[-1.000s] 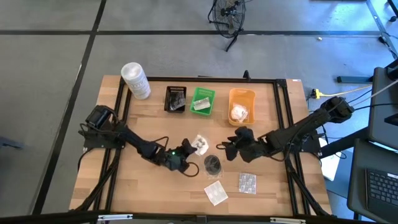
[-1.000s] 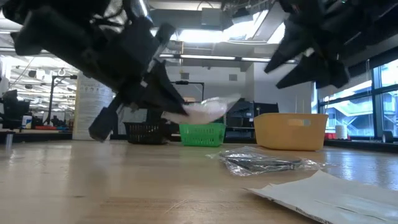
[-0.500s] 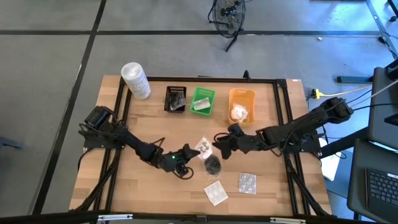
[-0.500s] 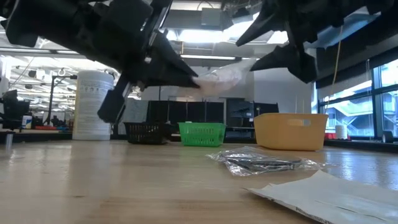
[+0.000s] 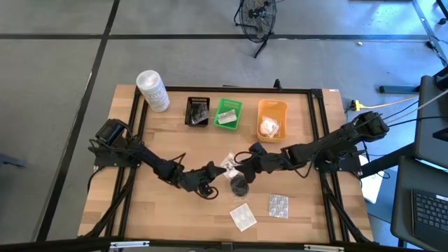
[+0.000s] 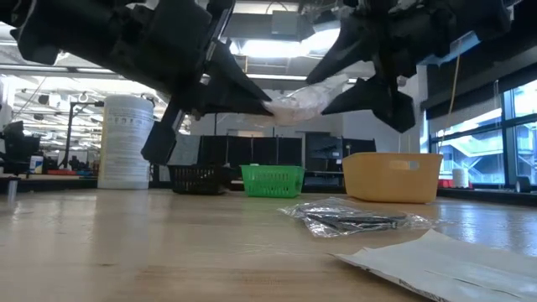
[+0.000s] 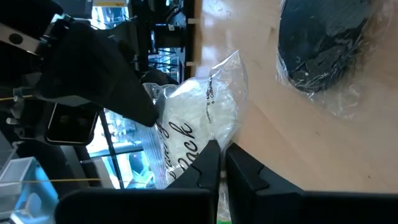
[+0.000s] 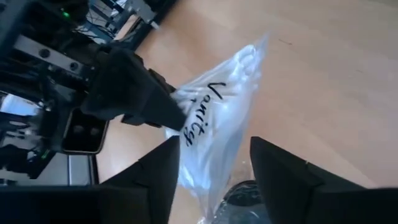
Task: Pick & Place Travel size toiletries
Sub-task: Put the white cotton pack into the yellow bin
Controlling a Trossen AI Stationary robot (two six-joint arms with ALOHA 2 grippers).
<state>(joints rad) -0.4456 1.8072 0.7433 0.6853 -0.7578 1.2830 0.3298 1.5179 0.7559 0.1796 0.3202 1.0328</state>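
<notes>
Left gripper [image 5: 214,168] pinches the clear-wrapped vanity pack [image 5: 227,163] by one edge, aloft; right gripper [image 5: 241,166] straddles its far end, fingers spread. Below lies the black pad [image 5: 239,185]; farther off, the orange tray [image 5: 272,117]. If the left releases before the right clamps, the bag probably drops.

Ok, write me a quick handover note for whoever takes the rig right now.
Left gripper: jaws shut on the clear-wrapped vanity pack, held above mid-table.
Right gripper: jaws open around the pack's other end, not yet gripping.
Done: items lie in the black tray, green tray and orange tray.
Left: the handoff, plus the black pad, blister pack and white sachet on the table.
</notes>
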